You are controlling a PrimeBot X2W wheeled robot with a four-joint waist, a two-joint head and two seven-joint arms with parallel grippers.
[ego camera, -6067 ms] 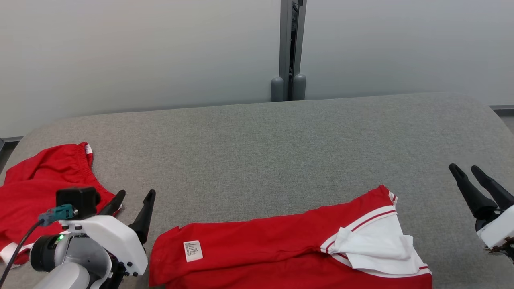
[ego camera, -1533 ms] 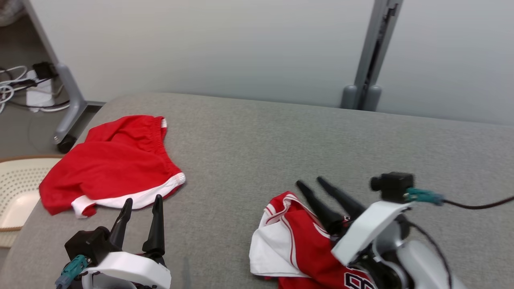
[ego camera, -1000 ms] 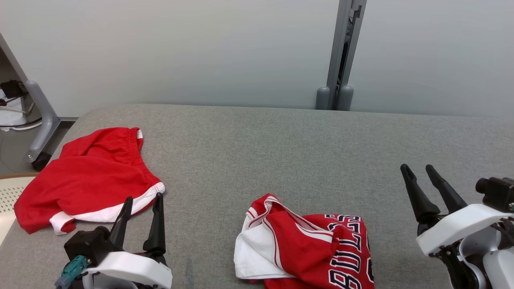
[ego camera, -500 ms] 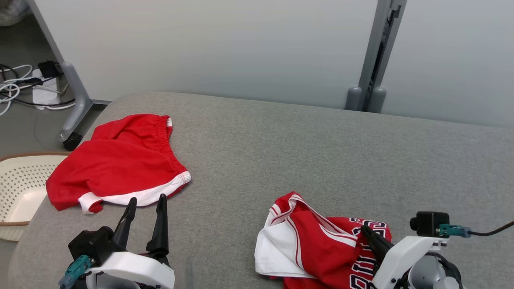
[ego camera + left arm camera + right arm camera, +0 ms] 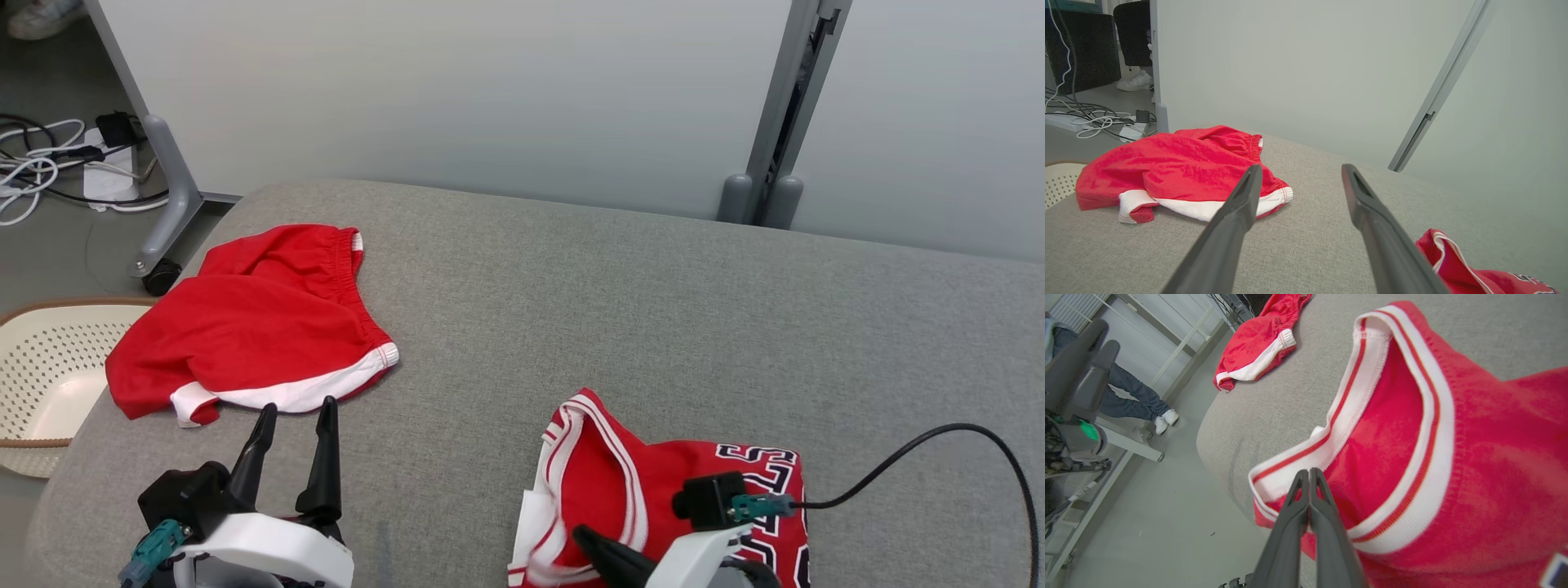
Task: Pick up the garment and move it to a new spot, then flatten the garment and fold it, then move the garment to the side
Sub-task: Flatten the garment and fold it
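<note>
We count two red garments on the grey surface (image 5: 612, 310): one lettered jersey (image 5: 596, 474) bunched at the near edge and one pair of shorts (image 5: 253, 327) well apart to its left (a single perforated basket (image 5: 41, 359) sits off that end). Of our two tools, the right tool (image 5: 1309, 472) is pinched closed on the jersey beside its striped trim, while the left tool (image 5: 298, 406) hangs spread wide, holding nothing.
</note>
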